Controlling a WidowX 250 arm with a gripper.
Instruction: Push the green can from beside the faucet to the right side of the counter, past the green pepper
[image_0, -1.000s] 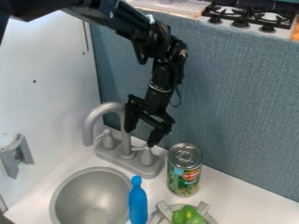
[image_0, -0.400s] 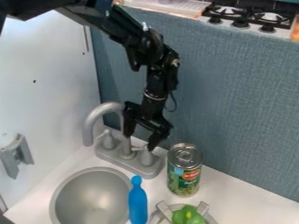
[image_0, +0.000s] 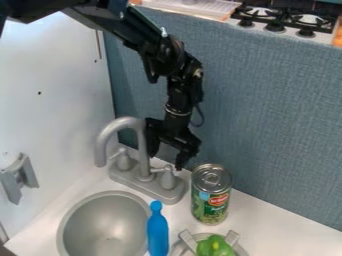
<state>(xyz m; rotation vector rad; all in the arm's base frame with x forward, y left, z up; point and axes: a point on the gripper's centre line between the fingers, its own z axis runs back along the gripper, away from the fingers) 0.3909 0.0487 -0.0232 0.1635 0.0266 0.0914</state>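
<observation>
Camera view: the gray faucet (image_0: 143, 162) has a tall, hooked spout.

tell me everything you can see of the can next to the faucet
The can stands upright on the white counter, right of the faucet in the view. It looks like metal: a ringed silver lid with a pull tab, a green label with a red patch. It looks closed, and the gripper does not hold it.
</observation>
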